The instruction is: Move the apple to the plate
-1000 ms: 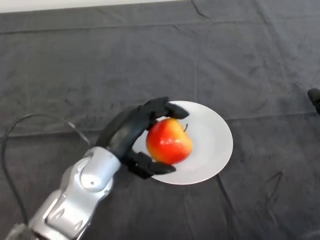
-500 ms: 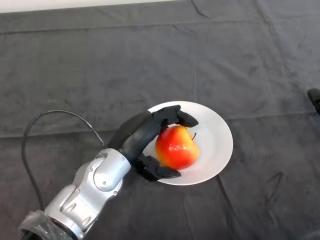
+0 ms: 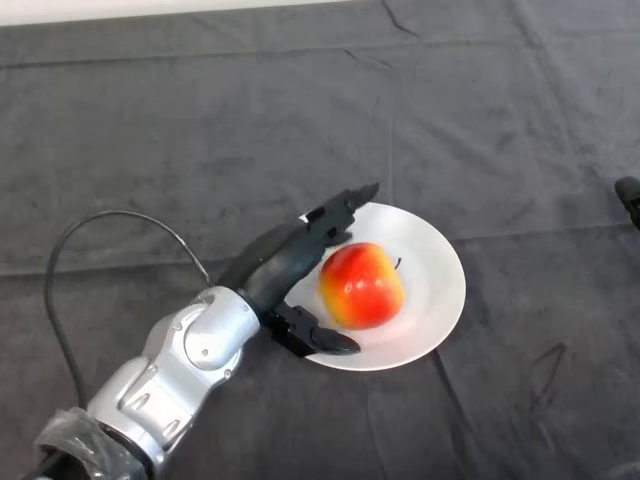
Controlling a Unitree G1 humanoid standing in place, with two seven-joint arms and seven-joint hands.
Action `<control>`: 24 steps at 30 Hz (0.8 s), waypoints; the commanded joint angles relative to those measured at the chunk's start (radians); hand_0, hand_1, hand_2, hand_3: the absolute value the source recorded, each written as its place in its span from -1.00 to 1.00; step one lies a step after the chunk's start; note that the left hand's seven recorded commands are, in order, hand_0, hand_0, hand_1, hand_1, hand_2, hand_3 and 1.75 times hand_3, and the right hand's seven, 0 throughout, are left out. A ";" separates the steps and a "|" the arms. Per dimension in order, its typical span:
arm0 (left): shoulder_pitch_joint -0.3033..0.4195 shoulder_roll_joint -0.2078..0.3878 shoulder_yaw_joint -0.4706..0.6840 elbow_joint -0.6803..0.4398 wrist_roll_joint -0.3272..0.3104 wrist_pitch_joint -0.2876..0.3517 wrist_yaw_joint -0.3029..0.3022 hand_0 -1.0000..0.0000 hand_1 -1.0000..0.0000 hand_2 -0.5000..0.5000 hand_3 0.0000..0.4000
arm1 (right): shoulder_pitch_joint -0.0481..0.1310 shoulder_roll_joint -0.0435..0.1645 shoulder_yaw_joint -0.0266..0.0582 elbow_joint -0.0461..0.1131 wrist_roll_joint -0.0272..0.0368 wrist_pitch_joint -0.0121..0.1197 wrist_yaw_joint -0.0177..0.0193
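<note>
A red and yellow apple [image 3: 361, 286] lies on its side on the white plate [image 3: 435, 280], a little left of the plate's middle. My left hand [image 3: 285, 262] is at the plate's left rim, open. Its fingers [image 3: 338, 211] reach straight out over the rim behind the apple, and the thumb [image 3: 320, 338] lies along the plate's near edge. Neither fingers nor thumb wrap the apple; a narrow gap shows between them and the fruit.
The dark cloth [image 3: 200, 130] covers the whole table. A small black object [image 3: 629, 195] sticks in at the right edge. A pale strip [image 3: 150, 8] runs along the far edge of the table.
The fingers have straightened and let go of the apple. The apple has come down onto the plate and sits slightly further right than before.
</note>
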 commanded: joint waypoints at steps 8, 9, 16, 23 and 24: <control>-0.054 0.095 0.110 -0.064 -0.077 0.017 -0.046 1.00 1.00 0.00 -1.00 | -0.013 -0.016 -0.0036 -0.038 0.0060 -0.001 -0.0081; -0.055 0.102 0.126 -0.073 -0.086 0.016 -0.048 1.00 1.00 0.00 -1.00 | -0.013 -0.016 -0.0035 -0.038 0.0060 -0.001 -0.0081; -0.064 0.164 0.265 -0.112 -0.164 -0.010 -0.065 1.00 1.00 0.00 -1.00 | -0.013 -0.016 -0.0033 -0.039 0.0059 -0.001 -0.0082; -0.066 0.233 0.432 -0.090 -0.240 -0.081 -0.056 1.00 1.00 0.00 -1.00 | -0.013 -0.016 -0.0031 -0.039 0.0058 -0.001 -0.0082; -0.065 0.241 0.455 -0.084 -0.249 -0.091 -0.052 1.00 1.00 0.00 -1.00 | -0.013 -0.016 -0.0031 -0.039 0.0058 -0.001 -0.0082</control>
